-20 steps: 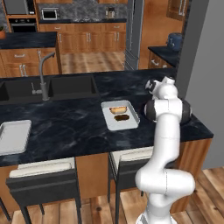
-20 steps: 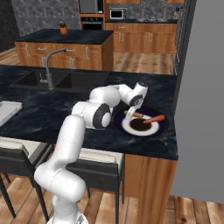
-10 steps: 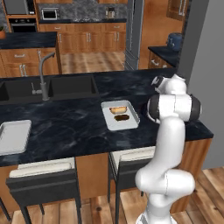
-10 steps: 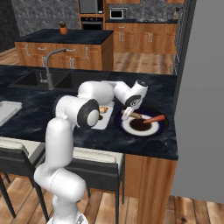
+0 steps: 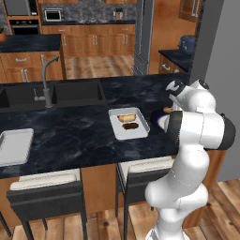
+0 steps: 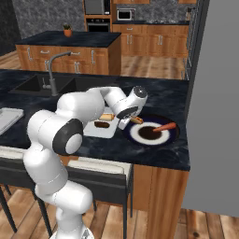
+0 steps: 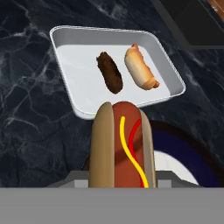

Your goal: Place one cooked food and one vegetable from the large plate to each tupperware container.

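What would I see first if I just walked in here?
A big hot dog with yellow and red squiggles, held in the gripper above the dark plate. Just past it, a grey tray already holds a smaller hot dog and a dark brown piece. A second grey tray sits far along the counter.

The white arm rises from its base, folds at the elbow and reaches forward and down — the wrist bent low over the worktop [image 6: 154, 156]. The tool [image 6: 128, 122] is clamped on a hot dog [image 7: 123, 146].
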